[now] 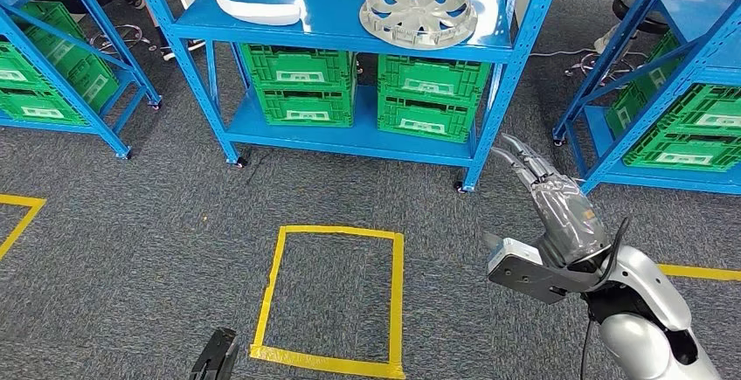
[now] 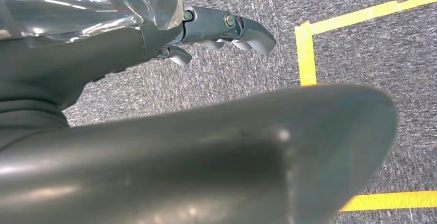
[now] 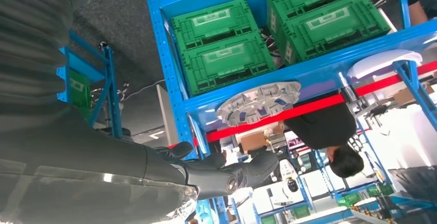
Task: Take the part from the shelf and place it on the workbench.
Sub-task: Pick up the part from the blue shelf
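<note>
A silver round wheel cover [image 1: 419, 10] lies on the upper board of the blue shelf [image 1: 341, 29], to the right of a white curved part [image 1: 259, 7]. My right hand [image 1: 557, 205] is raised in front of the shelf's right post, below the cover and apart from it, fingers stretched out and holding nothing. The right wrist view shows that hand [image 3: 221, 175] empty, with the wheel cover [image 3: 259, 102] and the white part [image 3: 384, 62] beyond it. My left hand [image 1: 216, 355] hangs low over the carpet; in the left wrist view its fingers [image 2: 227, 28] are loosely extended and empty.
Green crates [image 1: 297, 83] fill the shelf's lower level. More blue shelves with green crates stand at the left [image 1: 52, 65] and right [image 1: 690, 109]. A yellow tape square [image 1: 336, 297] marks the grey carpet ahead. A person [image 3: 330, 126] stands behind the shelf.
</note>
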